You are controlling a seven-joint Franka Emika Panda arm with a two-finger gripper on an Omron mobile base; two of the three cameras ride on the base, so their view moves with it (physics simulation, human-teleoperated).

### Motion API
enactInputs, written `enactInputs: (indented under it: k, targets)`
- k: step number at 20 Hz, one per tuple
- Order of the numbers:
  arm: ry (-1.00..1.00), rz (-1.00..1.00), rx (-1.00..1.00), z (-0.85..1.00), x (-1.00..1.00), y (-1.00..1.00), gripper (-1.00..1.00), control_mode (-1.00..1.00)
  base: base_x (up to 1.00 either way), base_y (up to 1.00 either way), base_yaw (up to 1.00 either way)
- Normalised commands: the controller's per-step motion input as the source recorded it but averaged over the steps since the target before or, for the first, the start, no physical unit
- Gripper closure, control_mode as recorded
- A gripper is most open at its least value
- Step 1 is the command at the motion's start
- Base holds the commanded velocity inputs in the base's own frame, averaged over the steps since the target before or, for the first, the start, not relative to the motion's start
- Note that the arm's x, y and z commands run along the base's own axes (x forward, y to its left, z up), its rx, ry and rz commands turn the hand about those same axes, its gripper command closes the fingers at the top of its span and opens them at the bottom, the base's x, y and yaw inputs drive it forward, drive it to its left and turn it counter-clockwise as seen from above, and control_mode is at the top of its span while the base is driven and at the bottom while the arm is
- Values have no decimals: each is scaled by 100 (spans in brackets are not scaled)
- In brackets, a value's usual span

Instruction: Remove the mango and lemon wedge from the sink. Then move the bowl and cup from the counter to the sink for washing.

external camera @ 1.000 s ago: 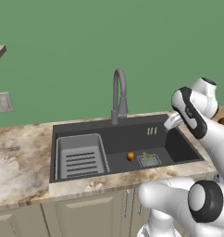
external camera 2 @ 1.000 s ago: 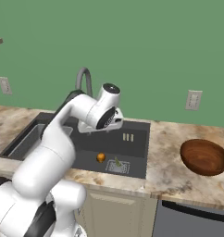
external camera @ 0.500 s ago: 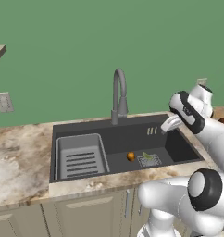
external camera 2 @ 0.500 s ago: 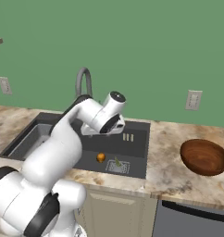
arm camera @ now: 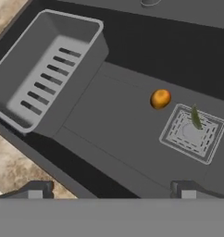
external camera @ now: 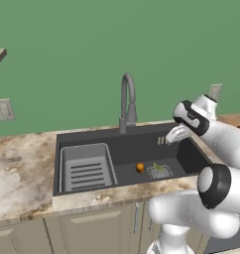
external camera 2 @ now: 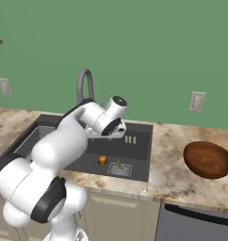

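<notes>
Swinging forward over the sink (external camera: 82, 136) compared with a moment back, gripper (arm camera: 111, 189) with tips spread wide and holding nothing, now looking down into the basin. Suggesting the opening reach for the fruit, nothing removed yet. Mango (arm camera: 160, 98) sitting on the basin floor just beside the drain grate (arm camera: 193, 133), lemon wedge (arm camera: 196, 116) lying on that grate. Bowl (external camera 2: 208, 159) waiting on the counter (external camera 2: 170, 146) to the right. Faucet (external camera: 127, 101) and tray insert (arm camera: 44, 65) standing well clear of the fruit.
</notes>
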Motion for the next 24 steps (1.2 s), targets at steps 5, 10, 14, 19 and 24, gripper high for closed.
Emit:
enactInputs:
  k: [5, 10, 14, 19, 24]
  targets:
    - [2, -5, 0, -26, 25, 2, -100, -100, 0, 0, 0]
    - [1, -4, 0, -29, 26, 0, -100, -100, 0, 0, 0]
    - [0, -4, 0, -28, 23, 1, -100, -100, 0, 0, 0]
    - [-4, -9, 0, -29, 14, 4, -100, -100, 0, 0, 0]
    - [-7, -20, 0, -26, 8, 4, -100, -100, 0, 0, 0]
